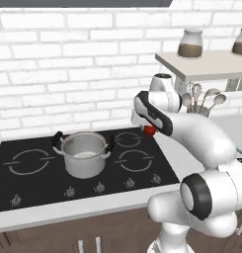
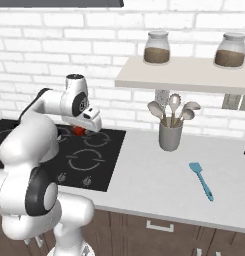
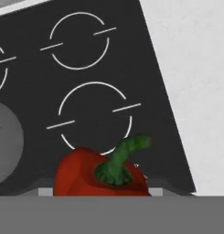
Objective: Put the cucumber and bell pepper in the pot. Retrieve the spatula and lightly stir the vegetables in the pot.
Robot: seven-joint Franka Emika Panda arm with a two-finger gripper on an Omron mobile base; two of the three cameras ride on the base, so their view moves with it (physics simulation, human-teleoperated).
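Fingers first: you have them closed on the bell pepper (image 3: 102, 173), which sits red and rounded right at the hand, green stem curling up; in the left base view it peeks out under the gripper (image 1: 150, 129), held above the far right burners of the stove (image 1: 23, 184).

Working down by size, the stove fills the left of the worktop (image 2: 159, 175), and the pot (image 1: 84, 154) stands on it between the left and right burners, well left of your hand. Its inside looks pale, but you cannot tell from here whether the cucumber lies in it.

On the worktop to the right stands a grey holder of metal spoons (image 2: 171, 125), and nearer than that lies the spatula (image 2: 201, 181), flat, handle pointing toward the near edge.

Judge the pepper as light, smooth-skinned and a little slippery, so keep your grip across its broad body, not the stem. For the spatula, which looks thin and stiff, you will likely want the slim handle.
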